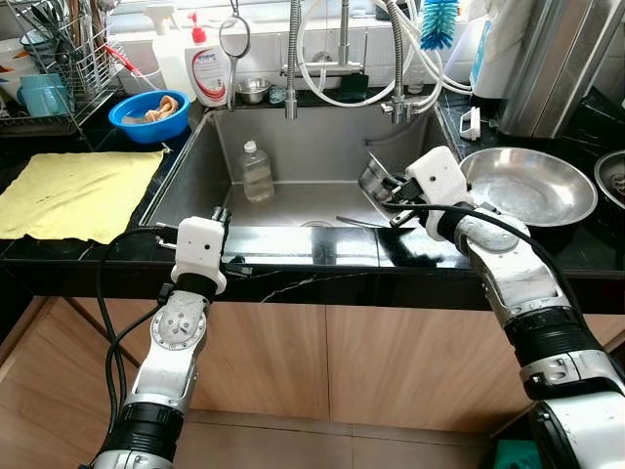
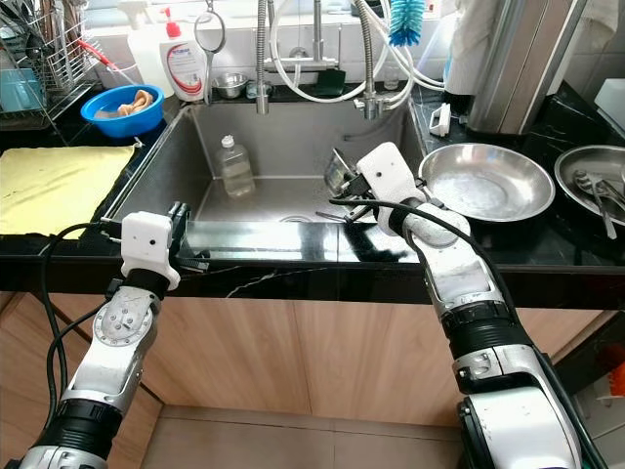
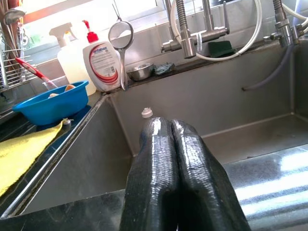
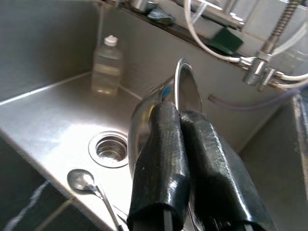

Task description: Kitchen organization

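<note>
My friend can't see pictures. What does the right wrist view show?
The right gripper, its two black fingers shut on the rim of a small shiny steel bowl, holds it tilted above the steel sink. Below lie a round drain and a metal spoon; a clear plastic bottle stands in the far corner.

- I am standing at a home kitchen counter, black and glossy, with wooden cabinet fronts (image 1: 293,362) below.
- Before me lies a steel sink (image 1: 195,176) with a drain (image 4: 109,148), taps (image 1: 293,59) and spray hoses above it.
- A dish rack (image 1: 68,68) with utensils, a soap pump bottle (image 1: 207,68), a blue bowl (image 1: 148,115) and a yellow cloth (image 1: 73,193) sit to my left.
- A steel pan (image 1: 527,186) rests to my right.
</note>
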`<state>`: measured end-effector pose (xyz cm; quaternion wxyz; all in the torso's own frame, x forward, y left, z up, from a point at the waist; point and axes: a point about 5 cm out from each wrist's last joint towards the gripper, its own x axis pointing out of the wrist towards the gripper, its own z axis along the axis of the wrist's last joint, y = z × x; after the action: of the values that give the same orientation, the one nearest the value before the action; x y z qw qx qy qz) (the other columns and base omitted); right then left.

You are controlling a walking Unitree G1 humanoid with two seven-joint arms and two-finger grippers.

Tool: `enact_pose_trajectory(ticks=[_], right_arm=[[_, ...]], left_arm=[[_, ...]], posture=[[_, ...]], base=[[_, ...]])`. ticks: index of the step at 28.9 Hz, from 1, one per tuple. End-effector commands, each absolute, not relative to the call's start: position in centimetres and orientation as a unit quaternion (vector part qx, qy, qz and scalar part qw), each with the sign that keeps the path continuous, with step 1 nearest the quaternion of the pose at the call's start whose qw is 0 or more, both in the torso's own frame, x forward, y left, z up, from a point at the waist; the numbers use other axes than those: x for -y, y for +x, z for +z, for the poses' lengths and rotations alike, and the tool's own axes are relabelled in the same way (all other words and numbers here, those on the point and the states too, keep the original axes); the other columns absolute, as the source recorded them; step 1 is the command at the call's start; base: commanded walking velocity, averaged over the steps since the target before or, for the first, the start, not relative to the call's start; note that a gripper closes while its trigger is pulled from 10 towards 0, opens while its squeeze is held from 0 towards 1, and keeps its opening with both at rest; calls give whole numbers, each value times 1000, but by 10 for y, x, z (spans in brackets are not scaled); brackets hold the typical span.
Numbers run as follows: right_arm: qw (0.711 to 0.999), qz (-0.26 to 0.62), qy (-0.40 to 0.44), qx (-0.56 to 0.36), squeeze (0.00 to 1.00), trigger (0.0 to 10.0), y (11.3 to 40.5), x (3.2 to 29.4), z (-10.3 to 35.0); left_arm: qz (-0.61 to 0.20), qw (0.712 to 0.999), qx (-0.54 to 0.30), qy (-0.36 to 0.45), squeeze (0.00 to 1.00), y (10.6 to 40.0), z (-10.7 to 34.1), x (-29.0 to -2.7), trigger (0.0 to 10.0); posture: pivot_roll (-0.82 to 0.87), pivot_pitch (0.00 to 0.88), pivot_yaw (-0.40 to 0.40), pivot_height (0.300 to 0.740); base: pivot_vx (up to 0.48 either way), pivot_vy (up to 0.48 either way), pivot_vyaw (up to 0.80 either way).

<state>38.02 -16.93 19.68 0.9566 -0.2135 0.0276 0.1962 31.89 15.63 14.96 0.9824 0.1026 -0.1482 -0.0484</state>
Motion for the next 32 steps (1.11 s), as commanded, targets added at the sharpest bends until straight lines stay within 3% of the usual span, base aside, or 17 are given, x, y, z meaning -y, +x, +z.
enact_pose_trajectory(ticks=[1,24,25,26,28,32], right_arm=[[962,180,-207,-16,0,10000,384,170,207],[964,146,-218,-33,31,10000,385,179,198],[964,146,-218,-32,792,10000,385,179,198],[964,147,-218,-32,863,10000,385,178,198],[965,146,-217,-30,902,10000,385,178,199],[965,144,-218,-28,863,10000,385,179,201]], left_arm=[[-45,982,152,107,0,318,153,-157,10000],[-58,980,156,108,0,320,154,-153,10000],[-58,980,156,108,0,320,154,-153,10000],[-58,980,156,108,0,320,153,-153,10000],[-58,980,155,108,0,320,153,-152,10000],[-59,981,154,106,0,320,152,-151,10000]], posture=[[-200,0,55,731],[-207,0,63,731],[-207,0,63,731],[-207,0,63,731],[-214,0,62,731],[-217,0,61,731]], base=[[0,0,0],[0,0,0],[0,0,0],[0,0,0],[0,0,0],[0,0,0]])
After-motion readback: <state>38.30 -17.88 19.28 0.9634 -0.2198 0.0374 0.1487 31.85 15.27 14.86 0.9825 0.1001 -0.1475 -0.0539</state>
